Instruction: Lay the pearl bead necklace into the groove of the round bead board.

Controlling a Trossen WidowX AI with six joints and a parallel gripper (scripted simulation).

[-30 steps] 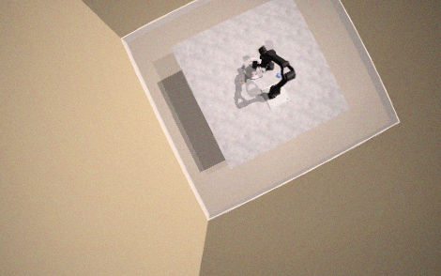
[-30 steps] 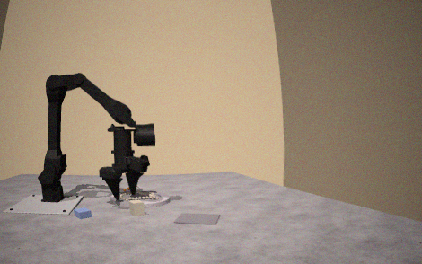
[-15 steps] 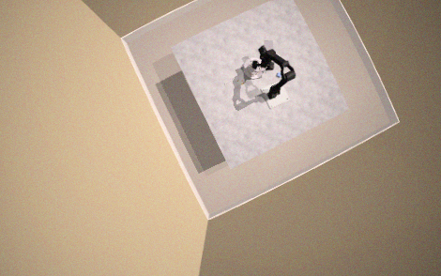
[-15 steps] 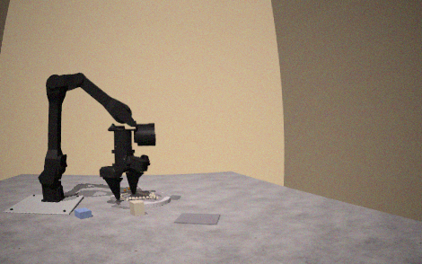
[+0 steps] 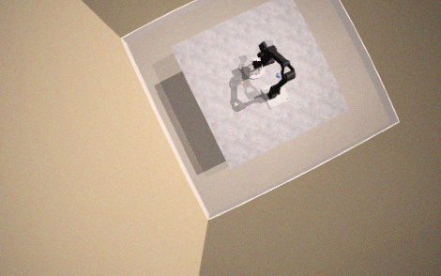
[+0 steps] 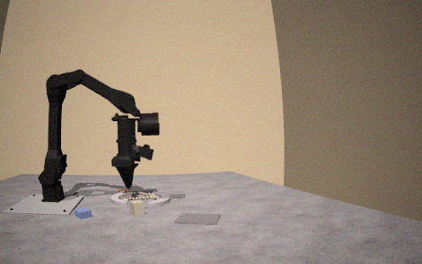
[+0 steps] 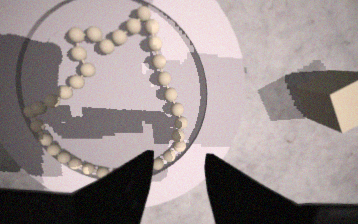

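The round white bead board lies on the grey table, with a thin circular groove in it. The pearl bead necklace lies on the board. Its beads follow the groove at the lower right and lower left, and its upper part zigzags inside the ring. My gripper points straight down just above the board's near rim. Its fingers stand partly apart with nothing between them; the nearest beads lie just beyond the fingertips.
A cream cube stands just beside the board. A blue cube lies near the arm's white base plate. A flat grey pad lies further out, and a dark grey strip runs along one table side.
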